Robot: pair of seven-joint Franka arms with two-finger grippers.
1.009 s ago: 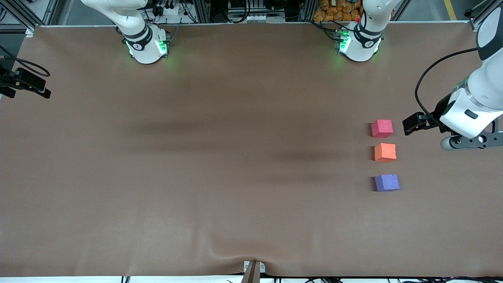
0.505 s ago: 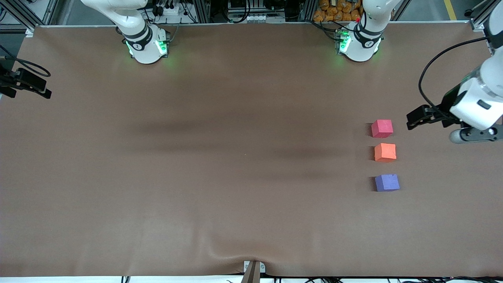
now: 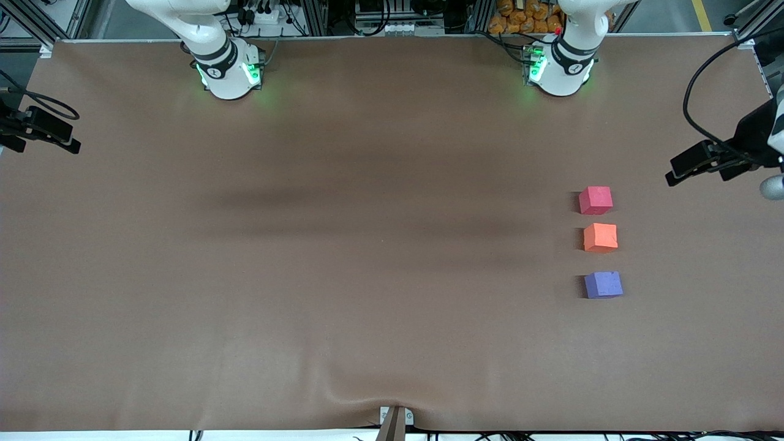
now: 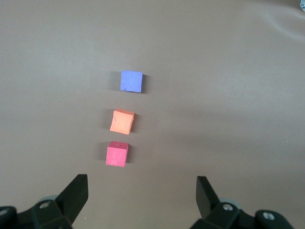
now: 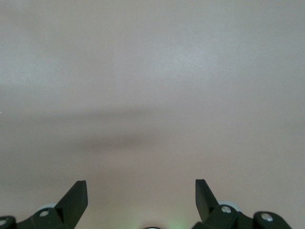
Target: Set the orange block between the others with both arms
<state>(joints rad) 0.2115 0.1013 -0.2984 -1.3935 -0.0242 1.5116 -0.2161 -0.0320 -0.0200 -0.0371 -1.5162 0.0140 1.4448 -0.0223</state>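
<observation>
At the right arm's end of the table (image 3: 343,257), we see the right gripper (image 5: 141,198) at the very edge, up in the air above the brown mat; in the front view only a black part of it shows (image 3: 38,130). Its wrist camera shows its two black fingers (image 5: 76,198) spread wide apart with nothing between them, only bare mat under them. This arm waits there, well apart from the blocks.

Moving across the front view, the middle of the table carries only soft shadows on the mat. The two green-lit bases stand along the edge farthest from the front camera, the right arm's base (image 3: 228,70) and then the left arm's base (image 3: 560,67).

Toward the left arm's end we find three cubes in a straight row, each apart from its neighbour and none touching. The pinkish-red block (image 3: 595,200) lies farthest from the front camera, the orange block (image 3: 600,237) sits between the other two, and the purple block (image 3: 603,285) lies nearest to the camera. In the left wrist view we see the same row, with the orange block (image 4: 122,121) turned slightly askew from its neighbours.

At the left arm's edge of the table hangs the left gripper (image 4: 142,198), seen in the front view as a black shape (image 3: 704,160) over the mat. Its fingers (image 4: 76,195) stand wide apart and hold nothing.
</observation>
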